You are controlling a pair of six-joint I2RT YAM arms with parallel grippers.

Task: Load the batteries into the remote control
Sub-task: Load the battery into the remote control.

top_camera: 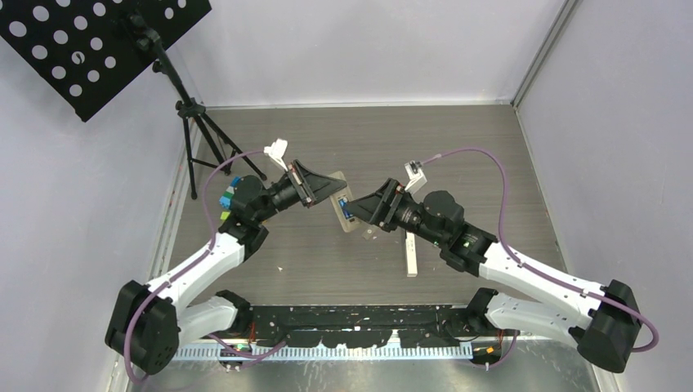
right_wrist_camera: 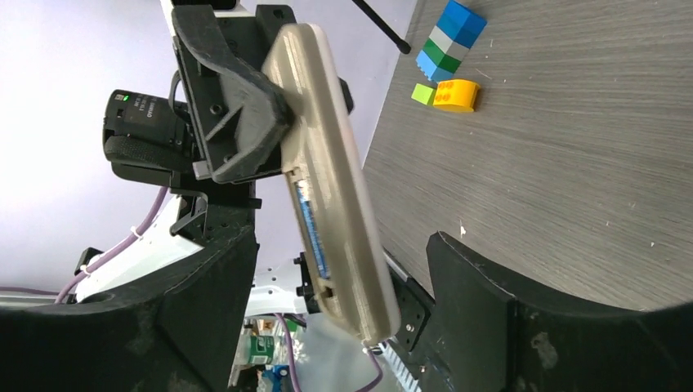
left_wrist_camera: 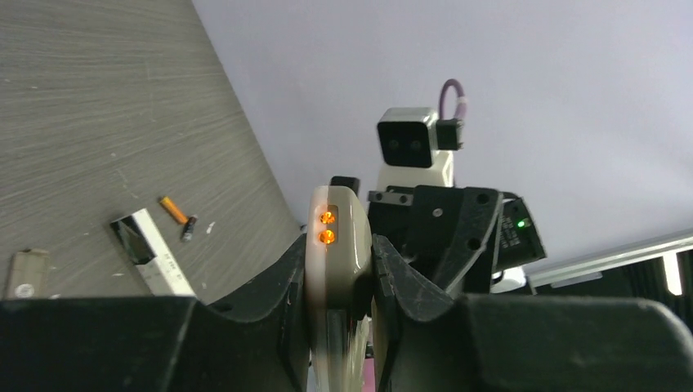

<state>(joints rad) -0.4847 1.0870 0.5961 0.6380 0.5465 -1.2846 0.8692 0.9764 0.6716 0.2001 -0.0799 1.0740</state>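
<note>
The beige remote control [right_wrist_camera: 331, 175] hangs above the table, and my left gripper [left_wrist_camera: 339, 261] is shut on its upper end, where two orange lights glow. A blue battery [right_wrist_camera: 313, 229] lies in its open compartment. My right gripper [right_wrist_camera: 343, 278] is open, its jaws standing on either side of the remote's lower end without touching it. From above, the left gripper [top_camera: 323, 186] and right gripper [top_camera: 362, 214] meet at the remote [top_camera: 343, 211] over mid-table. An orange battery [left_wrist_camera: 172, 209] and a dark battery [left_wrist_camera: 189, 229] lie loose on the table.
A white and black second remote [top_camera: 411, 253] lies on the table near the right arm, with a small beige piece [left_wrist_camera: 24, 273] beside it. Coloured toy blocks [right_wrist_camera: 449, 41] and a yellow block [right_wrist_camera: 456, 95] sit at the left. A black tripod stand [top_camera: 192, 114] rises at the back left.
</note>
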